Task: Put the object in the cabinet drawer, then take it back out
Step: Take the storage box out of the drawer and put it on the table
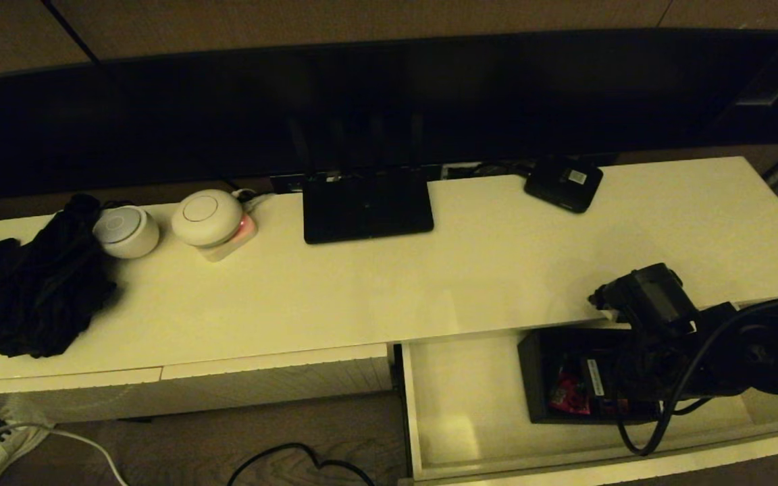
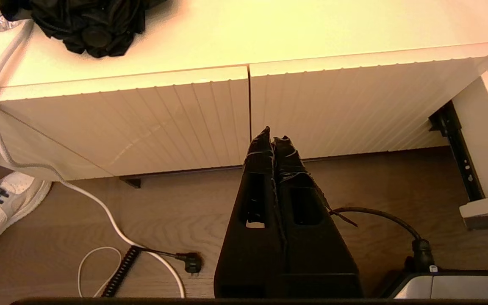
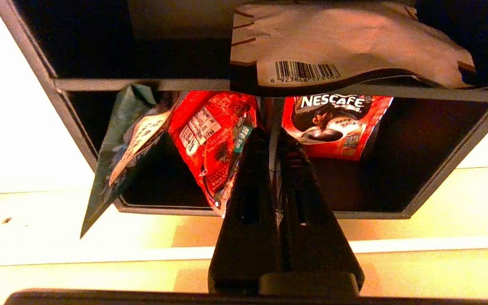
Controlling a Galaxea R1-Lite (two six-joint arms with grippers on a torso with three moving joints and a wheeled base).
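Left to right, you had the black cloth bundle [image 1: 38,277] heaped at the worktop's [image 1: 470,270] far left, then two white round devices [image 1: 166,226], the flat black router [image 1: 367,206] against the back edge, and a small black device with a white label [image 1: 563,182], all well clear of the work. Your left gripper [image 2: 274,142] hung parked below the worktop, fingers pressed together on nothing, in front of the closed ribbed drawer fronts [image 2: 184,114] and above the floor, presumably to keep it out of the other arm's path. To the right, the cabinet drawer [image 1: 460,405] stood pulled open, and the organiser box [image 1: 551,385] sat on its floor towards the right side, open top upward so its red packets [image 3: 214,135] stayed in their compartments. Your right gripper [image 3: 273,140] reached down into the box, fingers clenched on the central divider between the two red packets; that thin wall is a narrow edge the fingers could span. Whether you were setting the box down or lifting it cannot be judged here.
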